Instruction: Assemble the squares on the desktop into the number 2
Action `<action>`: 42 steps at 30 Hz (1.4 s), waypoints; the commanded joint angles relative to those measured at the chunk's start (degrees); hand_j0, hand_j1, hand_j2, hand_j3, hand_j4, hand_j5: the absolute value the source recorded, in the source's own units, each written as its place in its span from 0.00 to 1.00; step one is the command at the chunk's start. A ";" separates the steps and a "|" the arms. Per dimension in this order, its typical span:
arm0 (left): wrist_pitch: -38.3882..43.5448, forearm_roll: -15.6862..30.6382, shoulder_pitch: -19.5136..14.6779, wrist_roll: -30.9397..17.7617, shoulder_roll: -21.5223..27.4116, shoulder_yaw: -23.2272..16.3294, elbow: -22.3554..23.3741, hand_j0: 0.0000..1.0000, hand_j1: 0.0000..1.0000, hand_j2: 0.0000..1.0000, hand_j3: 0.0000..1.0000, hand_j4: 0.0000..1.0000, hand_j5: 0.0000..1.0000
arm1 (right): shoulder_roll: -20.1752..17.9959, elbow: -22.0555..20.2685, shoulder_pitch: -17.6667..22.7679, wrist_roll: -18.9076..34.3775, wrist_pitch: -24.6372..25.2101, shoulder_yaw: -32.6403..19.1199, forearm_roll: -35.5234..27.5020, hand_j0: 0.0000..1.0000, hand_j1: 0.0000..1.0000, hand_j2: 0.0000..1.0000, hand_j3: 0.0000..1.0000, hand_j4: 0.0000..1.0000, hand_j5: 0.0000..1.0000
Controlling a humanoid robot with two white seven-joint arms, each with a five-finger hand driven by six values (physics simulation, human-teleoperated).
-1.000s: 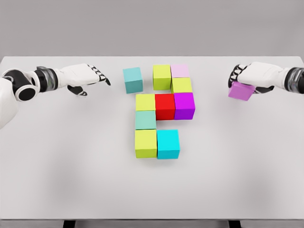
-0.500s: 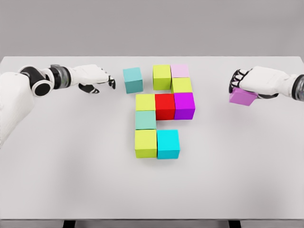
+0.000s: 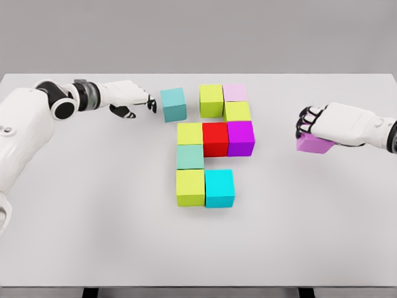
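Observation:
Coloured cubes form a cluster mid-table: a yellow-green cube (image 3: pixel 211 100), a pale pink cube (image 3: pixel 235 92), another yellow-green cube (image 3: pixel 237 112), then a yellow cube (image 3: pixel 190 133), a red cube (image 3: pixel 215 139) and a magenta cube (image 3: pixel 240 138), a sea-green cube (image 3: pixel 190 156), a lime cube (image 3: pixel 190 187) and a cyan cube (image 3: pixel 219 187). A teal cube (image 3: pixel 173 104) stands apart at the upper left. My left hand (image 3: pixel 138 102) reaches toward it, fingers open, just short of its left face. My right hand (image 3: pixel 315 127) is shut on a violet cube (image 3: pixel 314 144) at the right.
The white table (image 3: pixel 93 211) stretches wide in front of the cluster and to both sides. Its far edge runs just behind the top row of cubes.
My left hand has moved right, closing in on the teal cube. My right hand has carried the violet cube downward and toward me.

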 commanded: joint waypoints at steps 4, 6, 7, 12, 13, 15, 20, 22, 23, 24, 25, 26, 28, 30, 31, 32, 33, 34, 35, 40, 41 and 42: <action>0.11 -0.24 0.00 0.02 -1.04 0.25 0.64 0.68 0.68 0.68 0.68 0.68 0.68 | -0.98 -5.11 3.08 0.26 0.32 -3.65 -1.14 0.50 0.50 0.50 0.50 0.50 0.50; 0.11 -0.24 -0.17 0.02 -1.48 0.25 0.64 0.68 0.68 0.68 0.68 0.68 0.68 | -1.16 -5.64 3.52 0.26 0.32 -3.74 -1.93 0.50 0.50 0.50 0.50 0.50 0.50; 0.11 -0.33 -0.35 0.02 -1.66 0.25 0.81 0.68 0.68 0.68 0.68 0.68 0.68 | -1.25 -5.64 3.70 0.26 0.32 -3.74 -2.46 0.50 0.50 0.50 0.50 0.50 0.50; 0.11 -0.33 -0.88 0.02 -3.06 0.25 2.48 0.68 0.68 0.68 0.68 0.68 0.68 | -1.77 -5.73 5.28 0.26 0.32 -3.30 -5.36 0.50 0.50 0.50 0.50 0.50 0.50; 0.11 -0.33 -0.88 0.02 -3.33 0.16 2.48 0.68 0.68 0.68 0.68 0.68 0.68 | -1.77 -5.73 5.37 0.26 0.32 -3.13 -5.97 0.50 0.50 0.50 0.50 0.50 0.50; 0.11 -0.33 -0.97 0.02 -3.77 0.16 2.57 0.68 0.68 0.68 0.68 0.68 0.68 | -1.60 -5.73 6.33 0.26 0.32 -2.95 -7.38 0.50 0.50 0.50 0.50 0.50 0.50; 0.11 -0.33 -1.32 -0.07 -4.65 0.16 3.10 0.68 0.68 0.68 0.68 0.68 0.68 | -1.34 -5.73 7.39 0.26 0.32 -2.77 -10.37 0.50 0.50 0.50 0.50 0.50 0.50; 0.11 -0.33 -1.41 -0.16 -4.73 0.16 3.19 0.68 0.68 0.68 0.68 0.68 0.68 | -1.16 -5.73 8.00 0.26 0.32 -2.77 -11.60 0.50 0.50 0.50 0.50 0.50 0.50; 0.11 -0.33 -1.41 -0.33 -4.73 0.16 3.27 0.68 0.68 0.68 0.68 0.68 0.68 | -0.98 -5.73 8.35 0.26 0.32 -2.77 -11.69 0.50 0.50 0.50 0.50 0.50 0.50; 0.11 -0.33 -1.41 -0.33 -4.73 0.16 3.36 0.68 0.68 0.68 0.68 0.68 0.68 | -0.90 -5.73 8.44 0.26 0.32 -2.77 -11.69 0.50 0.50 0.50 0.50 0.50 0.50; 0.11 -0.33 -1.41 -0.33 -4.82 0.16 3.45 0.68 0.68 0.68 0.68 0.68 0.68 | -0.81 -5.73 8.88 0.26 0.32 -2.77 -11.78 0.50 0.50 0.50 0.50 0.50 0.50; 0.11 -0.33 -1.41 -0.33 -4.82 0.25 3.45 0.68 0.68 0.68 0.68 0.68 0.68 | -0.72 -5.73 9.06 0.26 0.32 -2.77 -11.78 0.50 0.50 0.50 0.50 0.50 0.50; 0.11 -0.33 -1.41 -0.34 -4.73 0.25 3.71 0.68 0.68 0.68 0.68 0.68 0.68 | -0.19 -5.73 9.32 0.26 0.32 -2.77 -11.78 0.50 0.50 0.50 0.50 0.50 0.50; 0.11 -0.33 -1.41 -0.33 -4.65 0.25 3.98 0.68 0.68 0.68 0.68 0.68 0.68 | 1.04 -5.73 10.11 0.26 0.32 -2.69 -11.78 0.50 0.50 0.50 0.50 0.50 0.50; 0.11 -0.24 -1.41 -0.33 -4.65 0.25 4.07 0.68 0.68 0.68 0.68 0.68 0.68 | 1.30 -5.82 10.20 0.26 0.32 -2.51 -11.78 0.50 0.50 0.50 0.50 0.50 0.50; 0.11 -0.33 -1.41 -0.33 -4.65 0.25 4.07 0.68 0.68 0.68 0.68 0.68 0.68 | 1.39 -5.82 10.20 0.26 0.32 -2.34 -11.78 0.50 0.50 0.50 0.50 0.50 0.50; 0.11 -0.24 -1.41 -0.42 -4.65 0.34 4.24 0.68 0.68 0.68 0.68 0.68 0.68 | 2.27 -5.73 10.29 0.26 0.32 -2.34 -11.78 0.50 0.50 0.50 0.50 0.50 0.50; 0.11 -0.33 -1.41 -0.42 -4.65 0.43 4.50 0.68 0.68 0.68 0.68 0.68 0.68 | 2.44 -5.82 10.29 0.26 0.32 -2.34 -11.78 0.50 0.50 0.50 0.50 0.50 0.50; 0.11 -0.24 -1.58 -0.34 -4.65 0.43 4.59 0.68 0.68 0.68 0.68 0.68 0.68 | 2.53 -5.82 10.29 0.26 0.32 -1.99 -11.78 0.50 0.50 0.50 0.50 0.50 0.50; 0.11 -0.33 -2.02 -0.33 -4.65 1.13 4.68 0.68 0.68 0.68 0.68 0.68 0.68 | 3.41 -5.82 10.29 0.26 0.32 -0.49 -11.78 0.50 0.50 0.50 0.50 0.50 0.50; 0.11 -0.24 -2.20 -0.33 -4.65 1.31 4.77 0.68 0.68 0.68 0.68 0.68 0.68 | 3.67 -5.82 10.29 0.26 0.32 0.12 -11.78 0.50 0.50 0.50 0.50 0.50 0.50; 0.11 -0.24 -2.20 -0.33 -4.73 1.48 5.21 0.68 0.68 0.68 0.68 0.68 0.68 | 3.76 -5.82 10.29 0.26 0.32 0.48 -11.78 0.50 0.50 0.50 0.50 0.50 0.50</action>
